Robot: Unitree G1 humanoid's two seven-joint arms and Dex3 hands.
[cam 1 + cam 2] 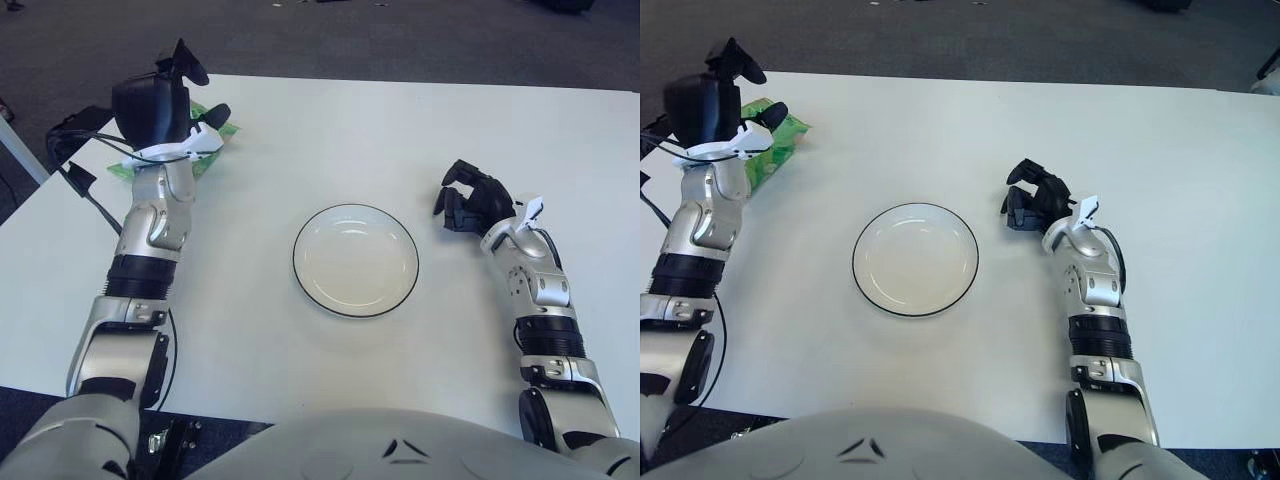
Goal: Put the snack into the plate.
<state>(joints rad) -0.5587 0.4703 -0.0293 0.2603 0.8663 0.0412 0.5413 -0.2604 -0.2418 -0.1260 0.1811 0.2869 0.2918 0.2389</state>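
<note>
"What is sitting around the plate point(355, 260)?"

"Not much. The white plate is lying in the middle of the white table point(300, 140) and nothing is in it. Black cables point(75, 170) are hanging off the table edge, far to the left of the plate."

"Where is the snack?"

"The green snack point(775, 140) is lying up and far to the left of the plate, near the table's corner. The left hand point(160, 100) is hovering right over it and covering most of it. Only green bits are peeking out beside the wrist."

"Is that hand holding it?"

"No, it is well above the packet. One black finger point(185, 60) is sticking up and another is pointing out over the packet."

"And the other hand?"

"The right hand point(1035, 200) is showing just to the right of the plate, not touching it. Its fingers are curling in loosely and holding nothing."

"Is anything blocking the way?"

"No, bare table is lying between the snack and the plate. I cannot read anything on the packet."
</note>
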